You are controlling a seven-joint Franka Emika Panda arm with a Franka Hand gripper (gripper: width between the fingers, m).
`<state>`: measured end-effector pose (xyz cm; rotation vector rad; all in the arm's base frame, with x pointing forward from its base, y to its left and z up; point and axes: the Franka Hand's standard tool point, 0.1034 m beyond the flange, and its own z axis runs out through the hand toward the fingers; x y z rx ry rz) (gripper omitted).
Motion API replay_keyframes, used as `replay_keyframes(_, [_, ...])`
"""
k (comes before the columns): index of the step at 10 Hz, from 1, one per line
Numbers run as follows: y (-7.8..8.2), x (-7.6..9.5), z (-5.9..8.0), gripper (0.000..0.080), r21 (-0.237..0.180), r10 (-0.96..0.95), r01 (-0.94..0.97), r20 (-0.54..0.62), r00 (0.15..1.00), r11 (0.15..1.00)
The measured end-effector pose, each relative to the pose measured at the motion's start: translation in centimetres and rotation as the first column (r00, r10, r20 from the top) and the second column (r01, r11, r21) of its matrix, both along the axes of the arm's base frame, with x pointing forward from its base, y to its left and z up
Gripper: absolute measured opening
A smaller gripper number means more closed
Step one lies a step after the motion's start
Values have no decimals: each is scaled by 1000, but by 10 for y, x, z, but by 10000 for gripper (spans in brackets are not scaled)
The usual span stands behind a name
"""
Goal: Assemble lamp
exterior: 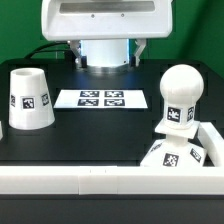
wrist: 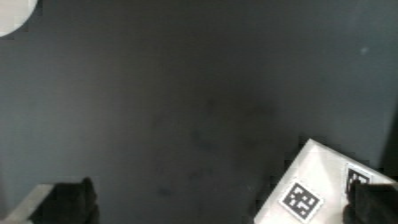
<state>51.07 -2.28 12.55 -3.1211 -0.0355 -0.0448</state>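
Observation:
In the exterior view the white tapered shade [exterior: 28, 98] stands mouth-down at the left. The round-headed bulb [exterior: 179, 96] stands upright on the white base [exterior: 182, 154] at the front right. My arm's hand [exterior: 105, 45] hangs high over the table, nearer the camera than the marker board [exterior: 101, 98]; its fingers show there. In the wrist view my gripper [wrist: 217, 205] is open and empty over bare dark table, with two dark fingertips [wrist: 63, 203] showing at the picture's edge. A corner of the white base [wrist: 326, 185] lies beside one finger.
A low white wall [exterior: 90, 180] runs along the table's front edge in the exterior view, and the base sits against it. A white patch [wrist: 15, 15] shows at one corner of the wrist view; I cannot tell what it is.

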Motion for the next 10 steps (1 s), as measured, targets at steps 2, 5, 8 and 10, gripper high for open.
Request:
replay_keyframes(2, [0,0,-1,699,0,0,0,-1,1000,1000])
replay_keyframes(5, [-34,-28,-8,699,-5,83,-83,-15,996,997])
replay_keyframes(8, [-76,-59,-13,699,-13,109,-109,-16,994,994])
replay_keyframes(10, [-71,-57,-13,699,-13,118,-118,-17,993,993])
